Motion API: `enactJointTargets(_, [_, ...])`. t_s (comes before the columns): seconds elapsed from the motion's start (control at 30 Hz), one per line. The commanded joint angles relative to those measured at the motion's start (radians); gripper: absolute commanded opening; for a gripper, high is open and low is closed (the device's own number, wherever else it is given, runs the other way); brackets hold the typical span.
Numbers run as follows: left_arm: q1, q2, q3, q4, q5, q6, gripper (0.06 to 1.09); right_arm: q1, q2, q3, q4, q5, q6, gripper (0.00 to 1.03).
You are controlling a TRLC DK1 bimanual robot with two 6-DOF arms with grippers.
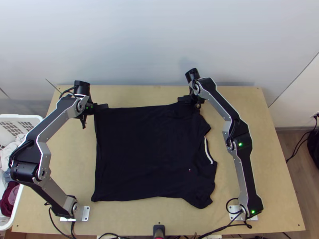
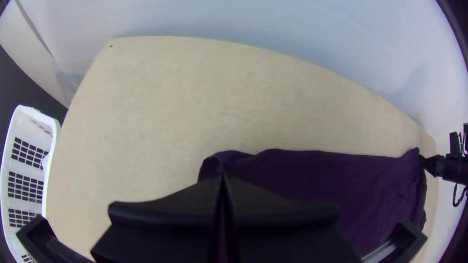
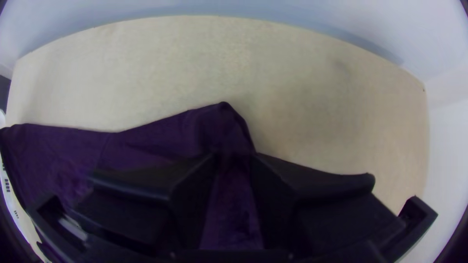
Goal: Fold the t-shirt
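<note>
T-shirt [image 1: 143,151] lay spread on the table [image 1: 247,107], long axis side to side: hem [image 1: 96,159] toward the left arm, collar [image 1: 207,150] toward the right. Far edge ran between both grippers, cloth on their near side. Left gripper [image 2: 223,176]: fingers pressed together, pinching far hem corner. Right gripper [image 3: 234,156]: fingers narrowly apart over cloth at far shoulder side, likely needing to close before a fold toward the near edge.

Just beside the wooden table [image 1: 69,159], a white laundry basket [image 1: 24,116] is seen, in which maroon cloth [image 1: 7,201] and whitish cloth [image 1: 12,150] are held. The table is backed by a pale wall [image 1: 139,47]. Near a wall socket [image 1: 315,115], a black object [image 1: 314,145] is seen at the top view's right edge.
</note>
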Motion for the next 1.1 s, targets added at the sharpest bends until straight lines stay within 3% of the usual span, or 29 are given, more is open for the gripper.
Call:
enactJointTargets(0.0, [0.004,-0.001,0.0,-0.005,0.0,0.001,0.1,0.008,0.009,0.011,0.008,0.002,-0.012,0.11])
enactJointTargets(0.13, [0.002,-0.002,0.002,-0.008,0.001,0.001,0.1,0.008,0.007,0.009,0.004,0.002,-0.01,0.04])
enactJointTargets(0.4, [0.019,-0.014,0.031,-0.008,0.0,-0.002,0.1,0.001,-0.045,0.014,0.015,0.079,-0.007,0.03])
enactJointTargets(1.07, [0.083,0.191,0.408,0.024,-0.029,-0.002,0.1,-0.104,-0.131,0.029,0.311,0.108,-0.001,0.03])
